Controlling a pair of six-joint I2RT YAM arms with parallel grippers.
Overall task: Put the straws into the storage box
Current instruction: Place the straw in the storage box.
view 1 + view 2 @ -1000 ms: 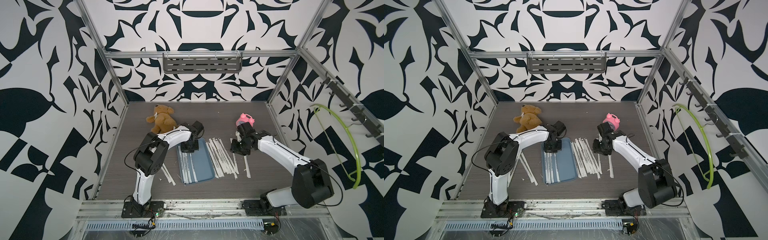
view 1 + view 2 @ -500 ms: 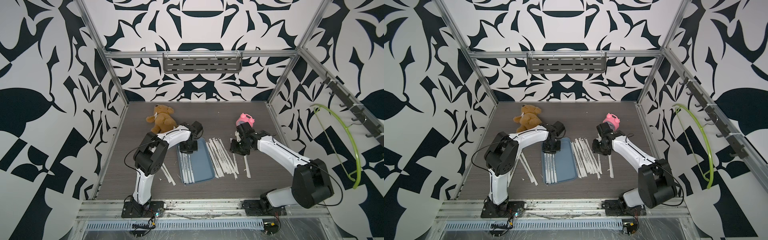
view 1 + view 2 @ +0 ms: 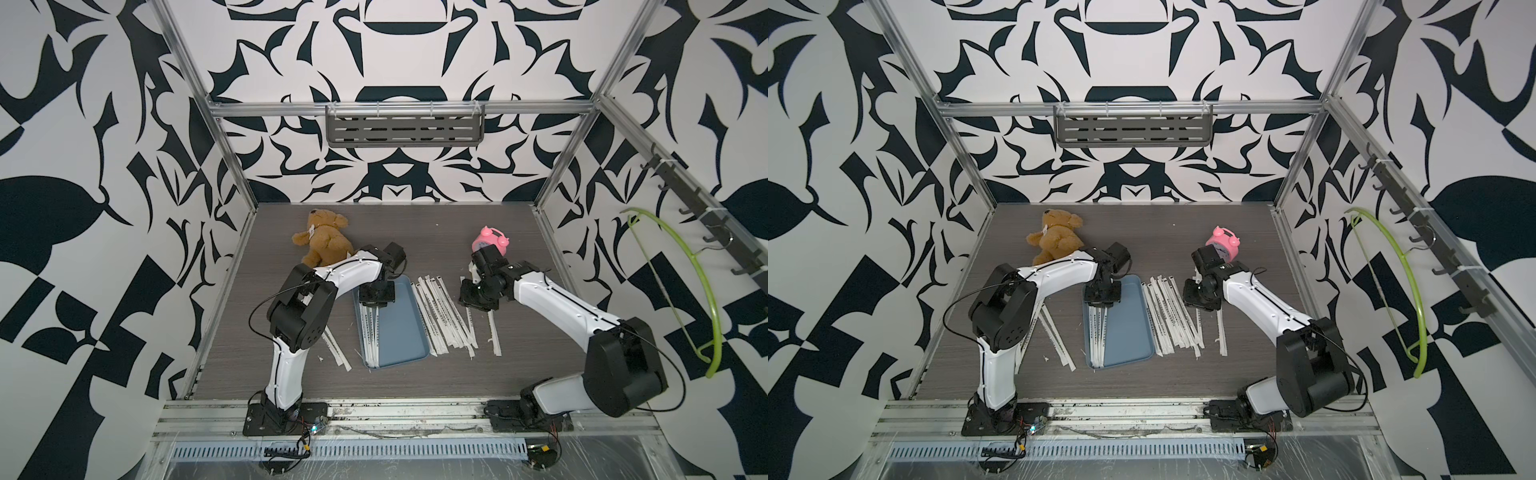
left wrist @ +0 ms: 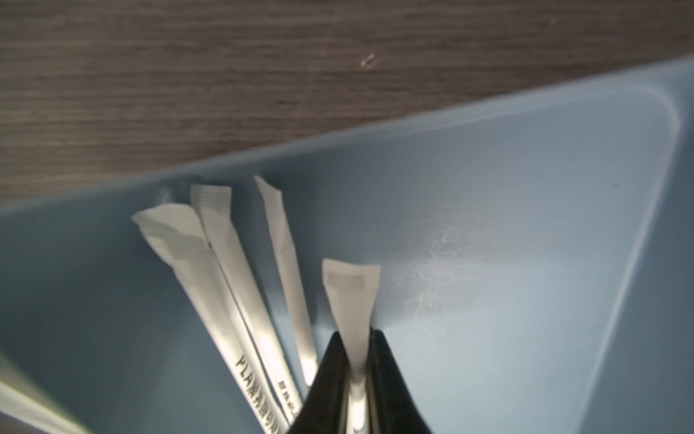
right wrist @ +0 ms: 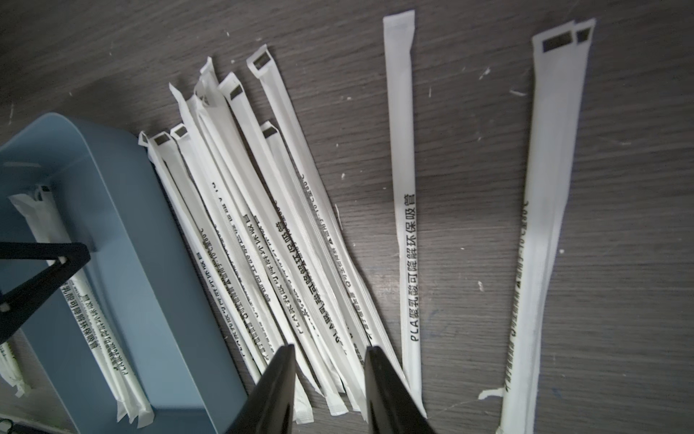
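Observation:
The storage box [image 3: 405, 328] [image 3: 1127, 328] is a shallow blue-grey tray in the middle of the table. Three wrapped straws [image 4: 225, 270] lie along one long side of it. My left gripper [image 3: 376, 305] [image 4: 356, 334] hangs low over the box's far end, shut on a fourth straw [image 4: 351, 289] whose flat end sticks out past the jaws. A fan of several straws [image 3: 442, 316] [image 5: 263, 225] lies on the table right of the box. My right gripper [image 3: 473, 303] [image 5: 328, 353] is open well above the table, to the right of that fan's far end, holding nothing.
A single straw and a pair lying together are right of the fan, and more straws [image 3: 336, 349] lie left of the box under the left arm. A teddy bear [image 3: 322, 239] and a pink alarm clock [image 3: 492, 241] stand behind the arms. A grey shelf [image 3: 405, 131] hangs on the back wall.

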